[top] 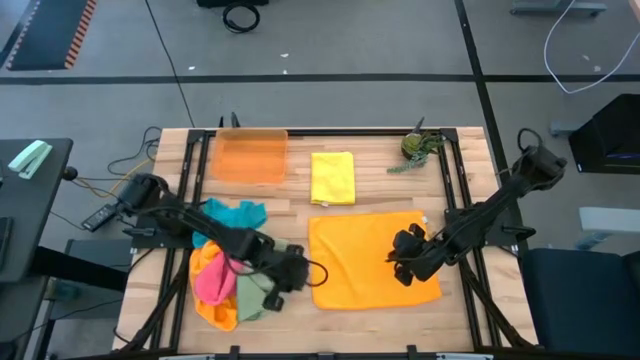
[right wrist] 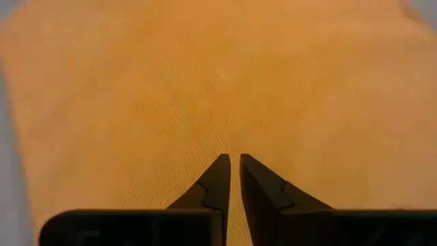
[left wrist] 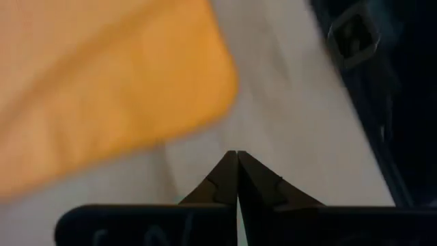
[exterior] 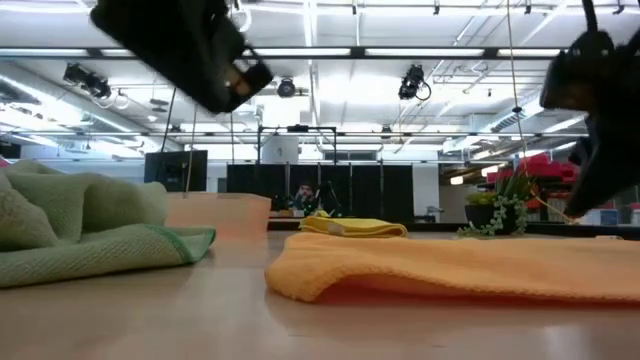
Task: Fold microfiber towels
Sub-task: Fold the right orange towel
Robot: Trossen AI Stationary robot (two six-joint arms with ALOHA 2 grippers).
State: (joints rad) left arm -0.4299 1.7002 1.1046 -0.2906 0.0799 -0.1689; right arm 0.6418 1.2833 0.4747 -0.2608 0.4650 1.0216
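Observation:
An orange towel point(top: 365, 258) lies flat on the wooden table, right of centre, and its edge shows thick and rounded in the low view point(exterior: 300, 275). My right gripper point(top: 402, 268) hangs a little above its right half point(right wrist: 218, 82), slightly open and holding nothing. My left gripper point(top: 297, 280) is shut and empty over bare wood point(left wrist: 287, 123), beside the towel's near left corner point(left wrist: 205, 89). A folded yellow towel point(top: 332, 177) lies farther back. Teal point(top: 236, 212), orange point(top: 208, 262), pink point(top: 212, 285) and green point(top: 255, 295) towels lie heaped at the left.
A translucent orange tray point(top: 250, 156) stands at the far left of the table, and a small green plant point(top: 419, 147) at the far right. Black frame rails point(top: 455, 190) run along the table's sides. Bare wood shows between the pile and the orange towel.

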